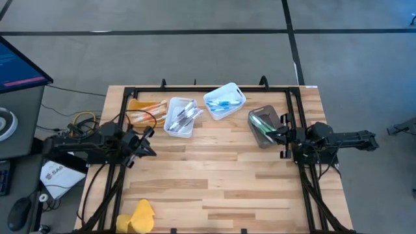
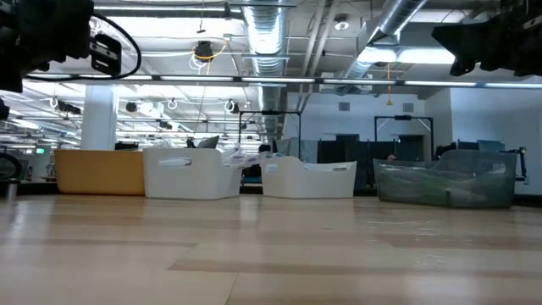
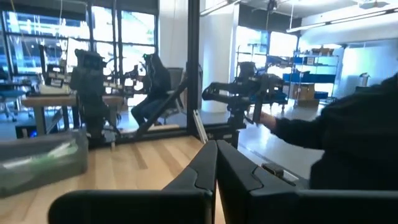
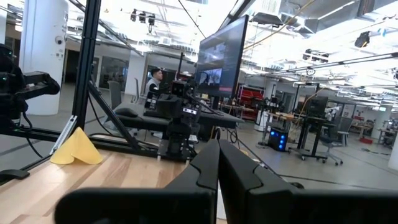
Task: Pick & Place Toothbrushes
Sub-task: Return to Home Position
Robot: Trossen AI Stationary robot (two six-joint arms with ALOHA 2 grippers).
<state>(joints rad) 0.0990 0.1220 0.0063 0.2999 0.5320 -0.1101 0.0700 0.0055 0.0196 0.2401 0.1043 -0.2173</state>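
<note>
Toothbrushes (image 1: 184, 116) in bins (image 1: 179, 134), yellow cloth (image 1: 141, 215) apart

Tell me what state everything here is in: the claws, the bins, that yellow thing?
Left claw: shut, empty, raised at the table's left.
Right claw: shut, empty, raised at the table's right.
Orange bin: upright, holds orange toothbrushes.
Left white bin: upright, holds pale toothbrushes.
Right white bin: upright, askew, holds blue toothbrushes.
Grey bin: upright, holds green toothbrushes.
Yellow cloth: crumpled at the table's near edge.

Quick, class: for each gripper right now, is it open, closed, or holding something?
Left gripper: closed, holding nothing.
Right gripper: closed, holding nothing.
</note>
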